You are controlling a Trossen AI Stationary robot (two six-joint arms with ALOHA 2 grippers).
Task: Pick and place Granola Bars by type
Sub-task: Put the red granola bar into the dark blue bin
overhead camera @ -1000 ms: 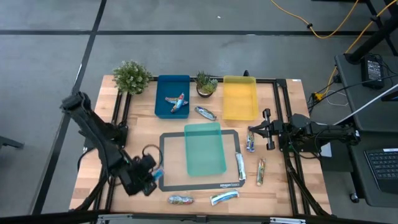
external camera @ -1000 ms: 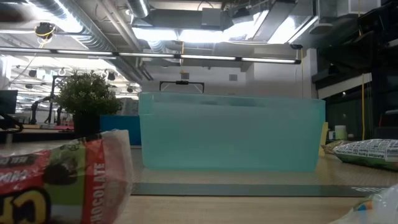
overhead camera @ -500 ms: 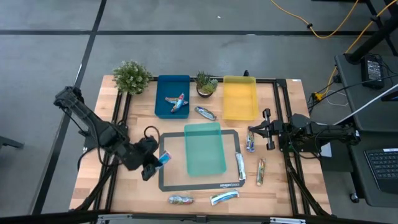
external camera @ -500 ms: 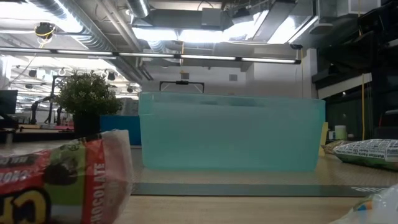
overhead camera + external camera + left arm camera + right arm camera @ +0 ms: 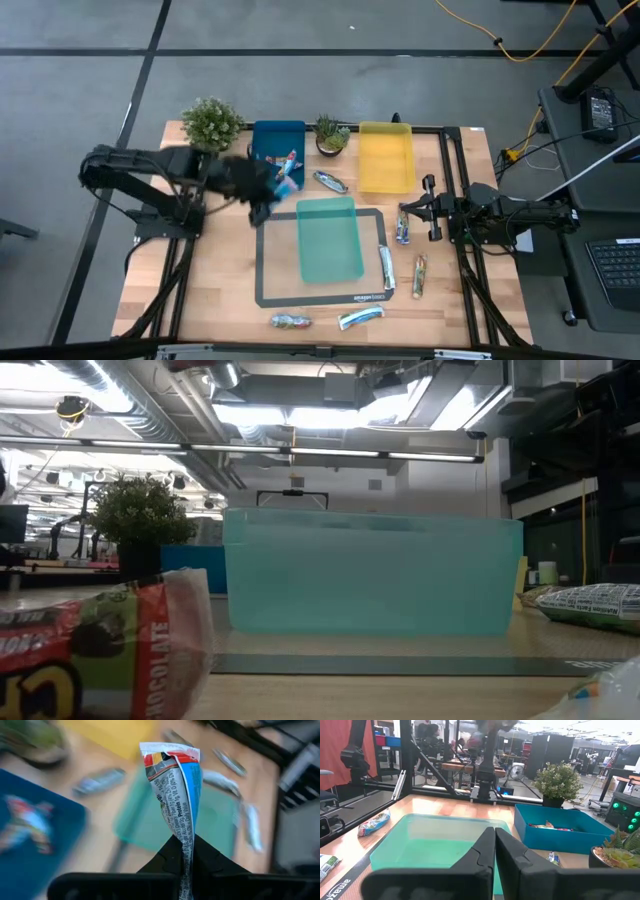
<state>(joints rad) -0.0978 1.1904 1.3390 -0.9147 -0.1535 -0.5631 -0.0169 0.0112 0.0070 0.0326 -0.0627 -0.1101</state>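
My left gripper (image 5: 266, 190) hovers, blurred, at the near edge of the blue tray (image 5: 262, 138) and is shut on a blue-orange granola bar (image 5: 175, 790). Another blue-orange bar (image 5: 285, 163) lies in that tray. The teal tray (image 5: 330, 240) sits on a dark mat, and the yellow tray (image 5: 385, 157) stands at the far side. Loose bars lie on the table: one silvery (image 5: 330, 181) between the trays, some at the right (image 5: 386, 268), some at the near edge (image 5: 291, 321). My right gripper (image 5: 404, 213) waits shut, right of the teal tray. My left gripper pinches the blue-orange bar by one end (image 5: 186, 851) between its two fingers (image 5: 165, 857). The rest of the bar sticks straight out past the fingertips. It is lifted clear of the table and trays.
Two small potted plants (image 5: 211, 123) (image 5: 331, 133) stand at the far edge beside the blue tray. In the low view a red chocolate-labelled bar (image 5: 100, 650) lies close in front and a green-white one (image 5: 590, 603) at the right. Bare wood lies left of the mat.
My left arm has swung from the table's near left corner toward the far edge, carrying the blue-orange bar in its shut fingers, and now hovers at the blue tray's near edge. The right arm has kept still.
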